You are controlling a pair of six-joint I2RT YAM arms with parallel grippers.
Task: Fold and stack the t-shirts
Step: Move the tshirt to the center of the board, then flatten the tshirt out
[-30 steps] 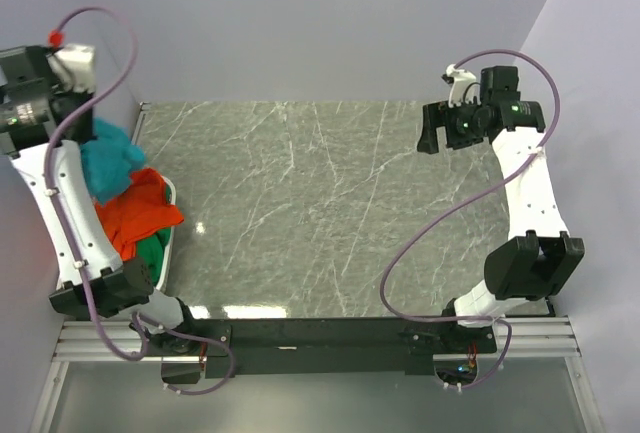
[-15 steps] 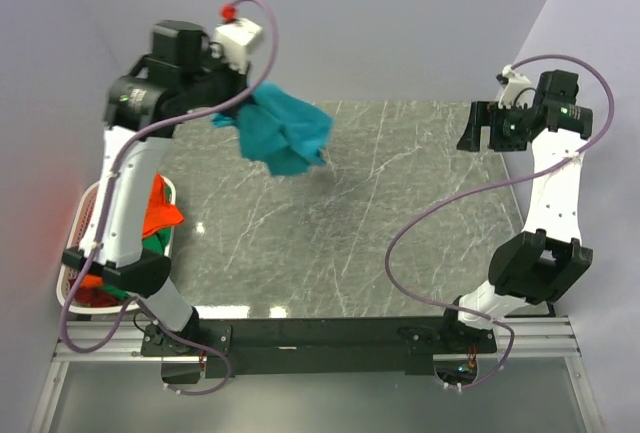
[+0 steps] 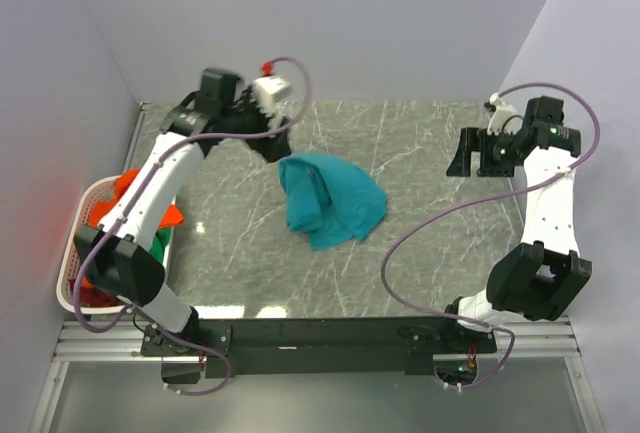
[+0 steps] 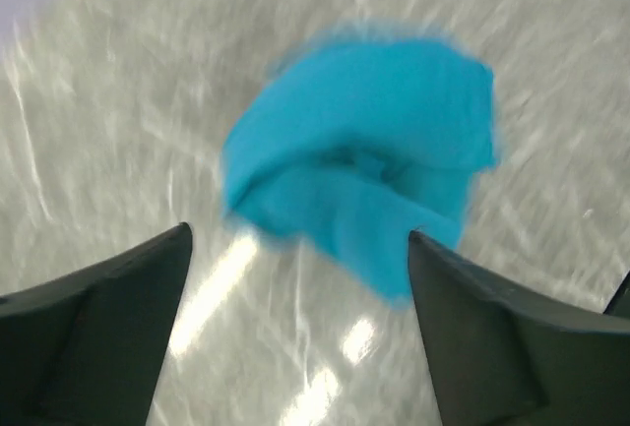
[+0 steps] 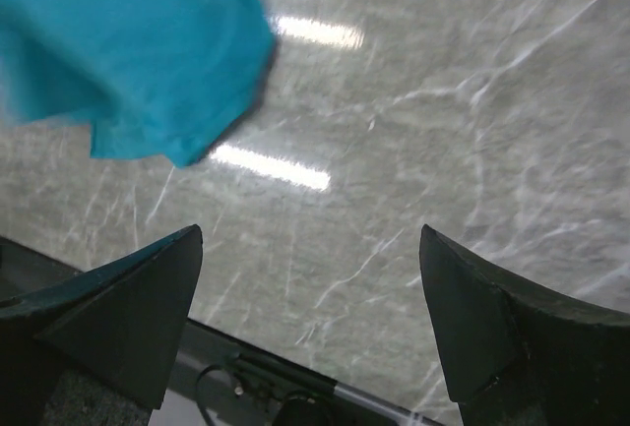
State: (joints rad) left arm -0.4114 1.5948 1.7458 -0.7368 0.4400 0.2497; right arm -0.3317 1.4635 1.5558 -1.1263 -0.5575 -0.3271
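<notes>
The teal t-shirt (image 3: 332, 211) lay bunched on the table (image 3: 440, 253) just ahead of the left gripper (image 4: 298, 233), jaws spread wide and empty, the heap's longer side across their gap; the right gripper (image 5: 311, 231), likewise agape and empty, hung well apart, clearly the farther arm.

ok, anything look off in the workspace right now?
Mostly the teal t-shirt: it lies in a bunched heap in the middle of the table, not spread flat. The left end effector is open above it, gripping nothing. The orange t-shirt spills over the basket rim at the left edge. Nothing looks damaged.
</notes>
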